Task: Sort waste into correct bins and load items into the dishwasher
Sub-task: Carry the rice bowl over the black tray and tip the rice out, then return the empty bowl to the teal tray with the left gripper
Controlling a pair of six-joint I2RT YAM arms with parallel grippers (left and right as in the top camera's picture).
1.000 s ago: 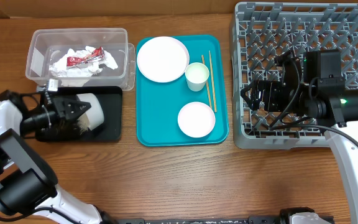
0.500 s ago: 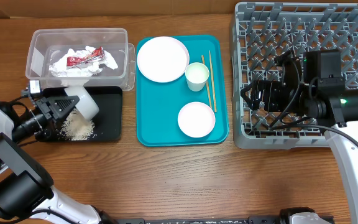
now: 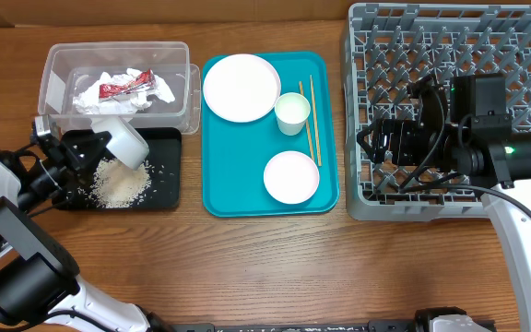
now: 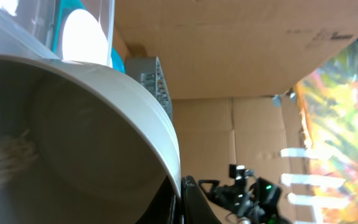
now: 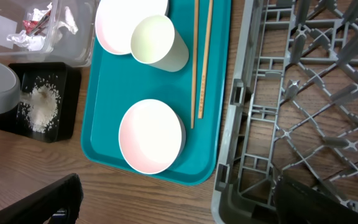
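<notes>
Your left hand holds a white bowl by its rim. The bowl is tipped with its mouth toward the black tray, so the rice lands there and not on the counter. The grains lie in a heap on the tray, just beside the bowl. In the left wrist view, some seem to cling inside it.

The napkins and the red wrapper are kept apart in the clear tub. The plate, cup, chopsticks and second bowl wait on the teal tray.

Your right hand hangs over the grey rack, fingers wide apart and empty. I judge this is to be ready for the dishes.
</notes>
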